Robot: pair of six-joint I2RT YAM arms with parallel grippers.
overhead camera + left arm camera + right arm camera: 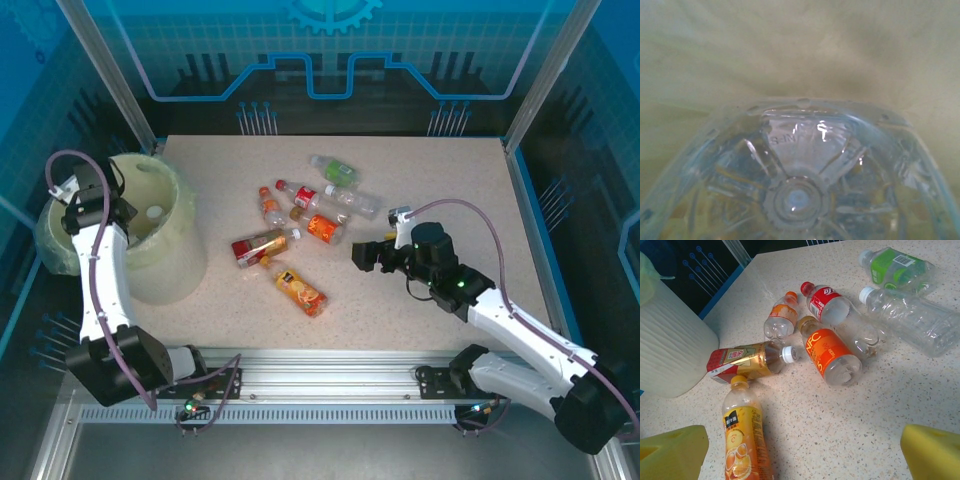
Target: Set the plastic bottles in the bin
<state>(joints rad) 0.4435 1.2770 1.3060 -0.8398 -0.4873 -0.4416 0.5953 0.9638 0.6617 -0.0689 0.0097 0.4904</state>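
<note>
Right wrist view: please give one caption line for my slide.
Open right gripper faces seven plastic bottles lying on the speckled table beside the bin.

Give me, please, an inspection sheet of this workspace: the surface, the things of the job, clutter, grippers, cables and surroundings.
Surface: speckled beige table, dry and bare around the bottles.
Job's things: seven plastic bottles lie on their sides in a loose cluster mid-table. The pale bin stands upright at the left edge.
Clutter: nothing seen.
Grippers: the left gripper is over the bin's mouth, with a clear bottle base-on before its camera; open or shut cannot be told. The right gripper is open, empty, and faces the cluster.
Cables: a purple cable loops along each arm, away from the bottles.
Surroundings: metal frame posts and blue panels.
</note>
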